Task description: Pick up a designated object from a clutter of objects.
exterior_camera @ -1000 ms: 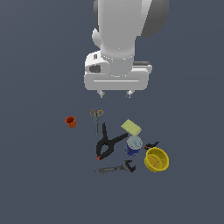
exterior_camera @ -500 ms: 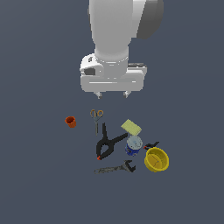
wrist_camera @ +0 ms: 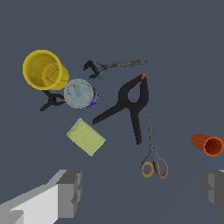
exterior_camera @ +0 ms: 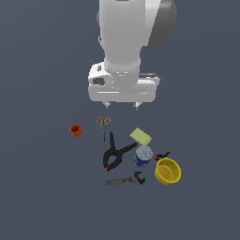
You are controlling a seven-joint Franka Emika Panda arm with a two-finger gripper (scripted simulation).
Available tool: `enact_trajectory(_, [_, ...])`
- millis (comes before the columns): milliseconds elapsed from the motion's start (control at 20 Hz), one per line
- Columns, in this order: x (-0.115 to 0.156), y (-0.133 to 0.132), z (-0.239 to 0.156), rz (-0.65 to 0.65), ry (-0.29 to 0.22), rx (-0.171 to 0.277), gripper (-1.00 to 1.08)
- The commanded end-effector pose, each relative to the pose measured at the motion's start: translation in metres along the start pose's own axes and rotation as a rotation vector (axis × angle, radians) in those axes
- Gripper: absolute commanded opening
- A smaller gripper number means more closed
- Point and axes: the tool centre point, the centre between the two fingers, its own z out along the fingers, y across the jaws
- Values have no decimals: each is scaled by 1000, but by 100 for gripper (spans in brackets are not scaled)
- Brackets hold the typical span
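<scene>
Right now I have the pincer [wrist_camera: 140,192] released, its two fingers spread wide and nothing between them, hanging high over the clutter so the wrist camera takes in every item before I commit. That height makes sense to me: the blue can [exterior_camera: 143,156] is crowded, and I judge a descent needs a clean line. It stands upright, pale top up, well below the pincer and off to one side rather than under it. The yellow bowl [exterior_camera: 168,171] sits just beside the can, a small black clamp [wrist_camera: 51,101] touches or nearly touches it, and the pale sponge [wrist_camera: 86,137] lies near. The large clamp [wrist_camera: 131,105], scissors [wrist_camera: 153,159], wrench [wrist_camera: 113,66] and orange cup [wrist_camera: 207,145] lie farther off.
</scene>
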Motion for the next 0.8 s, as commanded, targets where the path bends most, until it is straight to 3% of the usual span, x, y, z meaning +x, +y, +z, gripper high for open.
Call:
enact_trajectory(0, [5,-4,6,25,2,0,100])
enact_trajectory(750, [52,-45,75,301,26,-2,100])
